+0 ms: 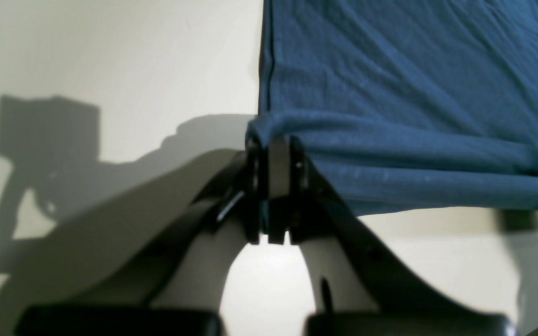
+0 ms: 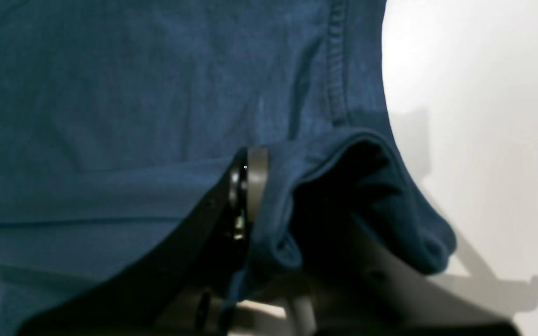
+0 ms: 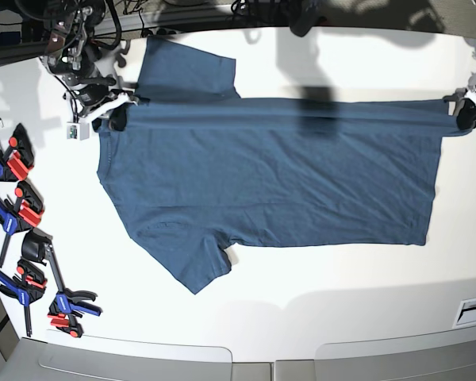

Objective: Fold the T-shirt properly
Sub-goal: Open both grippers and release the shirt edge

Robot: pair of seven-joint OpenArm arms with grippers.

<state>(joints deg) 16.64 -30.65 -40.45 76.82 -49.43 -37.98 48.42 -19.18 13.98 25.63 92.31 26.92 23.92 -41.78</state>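
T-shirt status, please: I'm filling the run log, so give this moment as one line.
T-shirt: spread on table, far long edge lifted | left gripper: shut on hem corner | right gripper: shut on shoulder edge | fold: not yet laid over

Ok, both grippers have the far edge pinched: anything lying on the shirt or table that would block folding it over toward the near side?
Nothing visible does. The T-shirt lies bare, and the white table nearside is open. The clamps sit off beyond the collar end, apart from the cloth.
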